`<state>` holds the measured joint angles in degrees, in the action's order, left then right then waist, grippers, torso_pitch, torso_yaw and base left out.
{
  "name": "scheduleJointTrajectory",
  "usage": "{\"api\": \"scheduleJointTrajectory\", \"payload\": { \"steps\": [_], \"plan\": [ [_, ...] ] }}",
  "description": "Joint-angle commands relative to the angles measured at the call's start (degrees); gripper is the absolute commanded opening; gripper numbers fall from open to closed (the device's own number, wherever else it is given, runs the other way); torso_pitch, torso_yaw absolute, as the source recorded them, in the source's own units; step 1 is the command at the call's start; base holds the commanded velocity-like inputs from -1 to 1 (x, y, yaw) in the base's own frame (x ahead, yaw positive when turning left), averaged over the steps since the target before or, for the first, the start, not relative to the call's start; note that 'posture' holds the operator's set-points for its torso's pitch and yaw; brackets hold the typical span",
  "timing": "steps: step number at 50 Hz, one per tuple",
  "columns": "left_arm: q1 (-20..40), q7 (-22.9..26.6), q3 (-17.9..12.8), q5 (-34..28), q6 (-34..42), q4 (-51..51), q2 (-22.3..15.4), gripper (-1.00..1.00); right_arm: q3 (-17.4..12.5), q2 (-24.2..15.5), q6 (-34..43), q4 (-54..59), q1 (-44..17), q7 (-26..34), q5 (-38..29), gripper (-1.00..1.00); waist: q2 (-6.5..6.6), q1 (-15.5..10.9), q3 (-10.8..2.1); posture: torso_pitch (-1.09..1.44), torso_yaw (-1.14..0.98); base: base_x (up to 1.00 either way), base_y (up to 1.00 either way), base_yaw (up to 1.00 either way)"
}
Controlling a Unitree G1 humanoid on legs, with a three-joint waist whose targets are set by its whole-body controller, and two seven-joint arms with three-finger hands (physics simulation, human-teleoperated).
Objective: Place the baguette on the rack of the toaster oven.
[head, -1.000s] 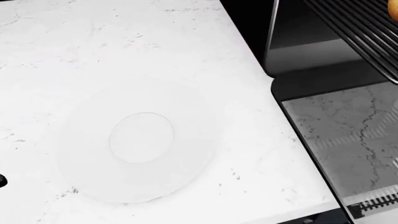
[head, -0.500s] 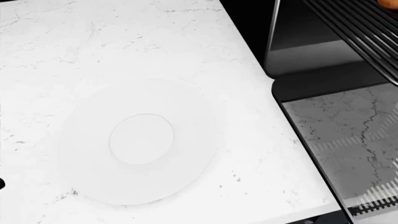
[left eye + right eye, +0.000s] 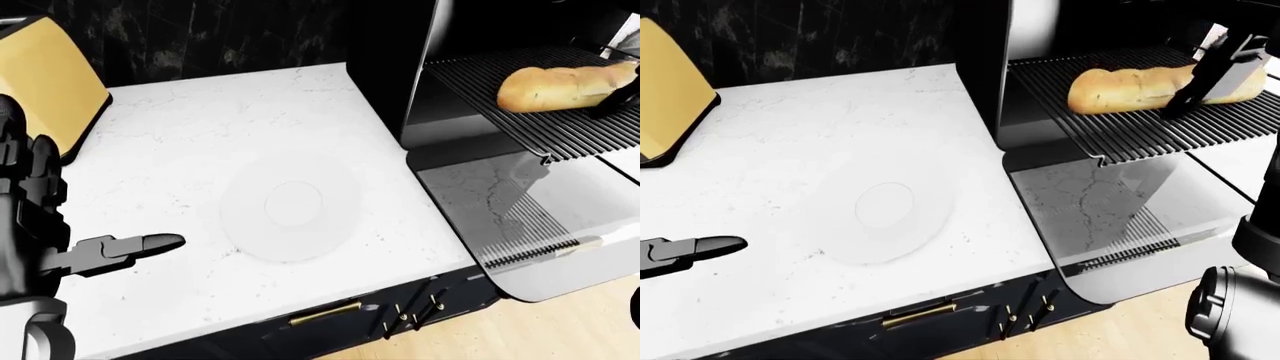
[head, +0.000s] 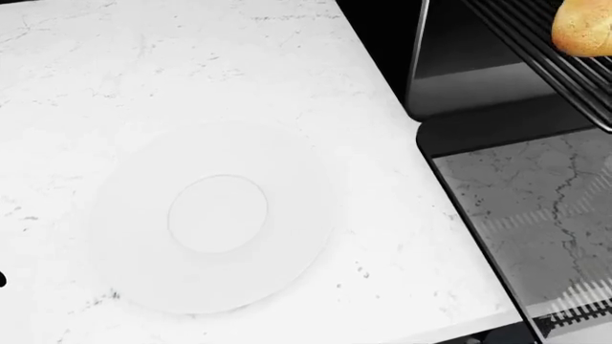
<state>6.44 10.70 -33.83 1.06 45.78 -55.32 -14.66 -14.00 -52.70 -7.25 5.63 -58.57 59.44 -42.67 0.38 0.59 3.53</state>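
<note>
The baguette [image 3: 1145, 87] lies on the toaster oven rack [image 3: 1120, 120], right hand [image 3: 1220, 71] fingers wrapped round its right end. Left hand [image 3: 60, 240] hovers over the counter [image 3: 220, 135], fingers spread.

White plate [image 3: 288, 208] flat on white marble counter [image 3: 200, 135], approx center. Yellow box-like obj [image 3: 45, 82] at counter's top-left, by dark wall. Dark cabinet w/ gold handle [image 3: 325, 313] below; wood floor [image 3: 520, 330] bottom-right.
</note>
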Motion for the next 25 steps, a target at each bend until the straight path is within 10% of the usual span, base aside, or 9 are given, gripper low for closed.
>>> {"api": "scheduleJointTrajectory", "payload": {
  "steps": [1,25],
  "plan": [
    [0.82,-0.25,-0.45,-0.14,-1.65,-1.5,-0.78,1.0,-1.13,-0.97,0.06,-1.21,-1.67,-1.06,0.06,0.65,-0.17,-0.01,-1.18,0.0,0.0,0.0,0.0,0.0],
    [1.28,-0.6,-0.28,0.04,-1.16,-1.51,-0.99,1.0,-5.1,-11.96,6.53,-10.05,0.71,4.12,8.94,0.65,-0.58,-0.16,-0.94,0.0,0.0,0.0,0.0,0.0]
  ]
}}
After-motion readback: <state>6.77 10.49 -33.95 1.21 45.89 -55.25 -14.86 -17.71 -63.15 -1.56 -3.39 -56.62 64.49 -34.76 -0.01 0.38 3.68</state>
